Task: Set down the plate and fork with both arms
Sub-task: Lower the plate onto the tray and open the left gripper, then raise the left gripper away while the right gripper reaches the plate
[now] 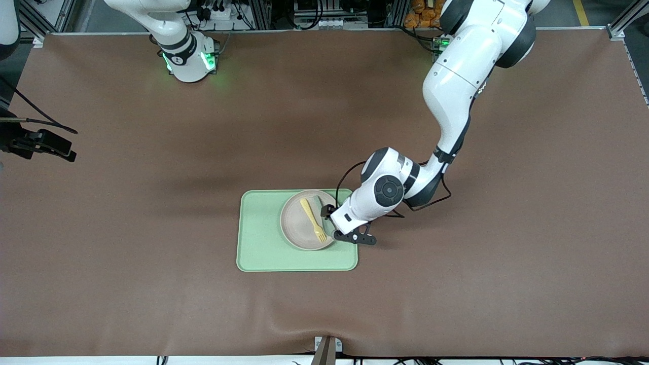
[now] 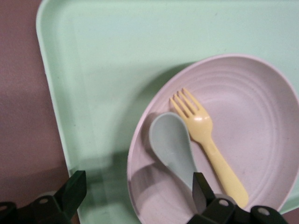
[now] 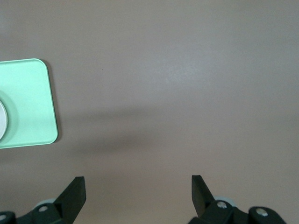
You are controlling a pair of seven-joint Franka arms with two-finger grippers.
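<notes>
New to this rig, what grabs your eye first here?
The light-green tray mid-table, holding the pinkish plate at its end toward the left arm, with a yellow fork and a grey-green spoon lying in it. Next, the left gripper low over the plate's rim, jaws open. The right gripper waits over bare brown tabletop.
</notes>
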